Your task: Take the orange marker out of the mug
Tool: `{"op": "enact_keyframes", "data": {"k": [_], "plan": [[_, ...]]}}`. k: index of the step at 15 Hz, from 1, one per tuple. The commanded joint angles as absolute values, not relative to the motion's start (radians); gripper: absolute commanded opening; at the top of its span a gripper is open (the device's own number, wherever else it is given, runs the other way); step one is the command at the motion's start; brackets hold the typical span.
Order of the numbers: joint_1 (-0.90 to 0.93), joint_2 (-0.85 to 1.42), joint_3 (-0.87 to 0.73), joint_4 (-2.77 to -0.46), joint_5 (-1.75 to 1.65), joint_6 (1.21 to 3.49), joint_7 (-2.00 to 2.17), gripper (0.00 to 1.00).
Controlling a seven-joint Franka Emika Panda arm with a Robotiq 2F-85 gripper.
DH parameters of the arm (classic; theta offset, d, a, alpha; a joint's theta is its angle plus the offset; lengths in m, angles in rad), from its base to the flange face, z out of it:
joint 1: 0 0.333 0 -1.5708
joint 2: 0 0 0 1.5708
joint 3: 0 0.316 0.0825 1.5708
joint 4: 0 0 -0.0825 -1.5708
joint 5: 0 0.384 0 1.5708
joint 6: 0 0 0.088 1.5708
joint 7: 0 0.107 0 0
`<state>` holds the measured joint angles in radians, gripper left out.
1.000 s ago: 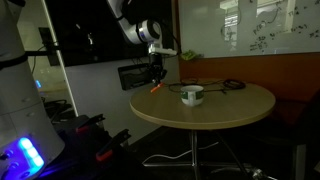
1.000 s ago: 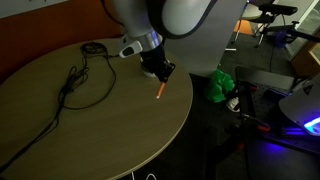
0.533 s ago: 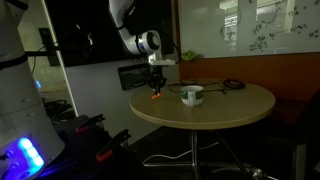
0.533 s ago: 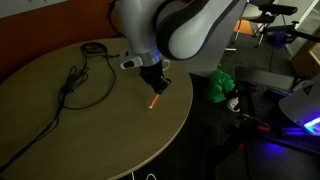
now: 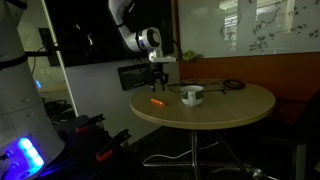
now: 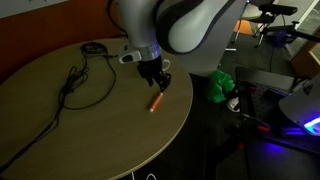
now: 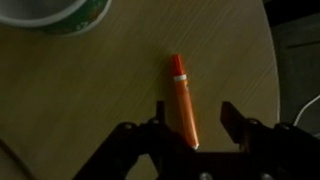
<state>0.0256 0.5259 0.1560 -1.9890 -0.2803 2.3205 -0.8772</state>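
The orange marker lies flat on the round tan table, near its edge and outside the mug. It shows as a short orange stick in both exterior views. The small white mug stands upright a little way from it; in the wrist view only its rim shows at the top left. My gripper hangs just above the marker, open. In the wrist view the marker lies between the fingers, close to one of them, with a clear gap to the other. The gripper holds nothing.
A black cable loop lies on the table away from the marker, also seen behind the mug. The table edge runs close to the marker. A green object sits on the floor beyond it.
The gripper came down with the marker in its jaws, then opened. The marker now lies on the table and the fingers stand apart above it.
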Motion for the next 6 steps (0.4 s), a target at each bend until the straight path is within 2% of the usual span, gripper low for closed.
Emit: {"op": "enact_keyframes", "data": {"k": [1, 2, 6], "plan": [[0.007, 0.422, 0.171, -2.009, -0.268, 2.157, -0.928, 0.94], [0.000, 0.391, 0.174, -2.004, -0.255, 2.089, -0.962, 1.00], [-0.007, 0.286, 0.167, -2.029, -0.194, 2.046, -1.025, 1.00]]}}
